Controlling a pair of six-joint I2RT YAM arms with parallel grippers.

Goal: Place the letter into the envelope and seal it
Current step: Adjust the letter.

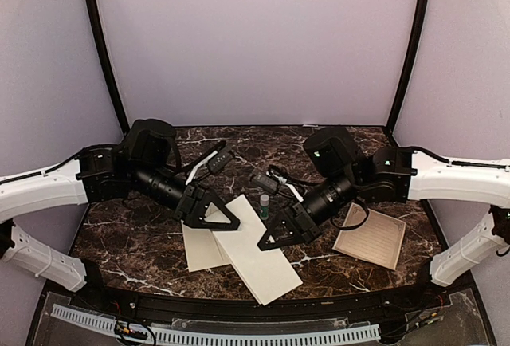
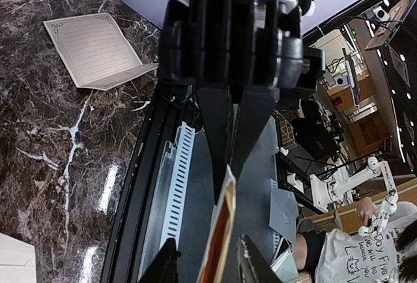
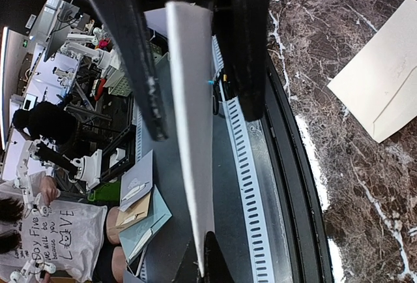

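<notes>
A: What's on the dark, white-veined marble table (image 1: 127, 242), left to right?

B: Two black arms, three papers, one bottle. The left arm (image 1: 155, 178) reaches in high and slanted. The left gripper (image 2: 212, 263) has its jaws apart on either side of a thin paper edge, with a gap showing.

A: Whose edge?

B: The envelope (image 1: 259, 270): long, plain and cream, mid-table. It overlaps a second plain cream piece (image 1: 199, 252) on its left. Behind it stands a small greenish bottle (image 1: 264, 205).

A: And on the right?

B: The right gripper (image 3: 207, 126) is pressed together on the envelope's other edge. Beyond it one bordered, lined sheet (image 1: 373, 238) lies flat.
</notes>
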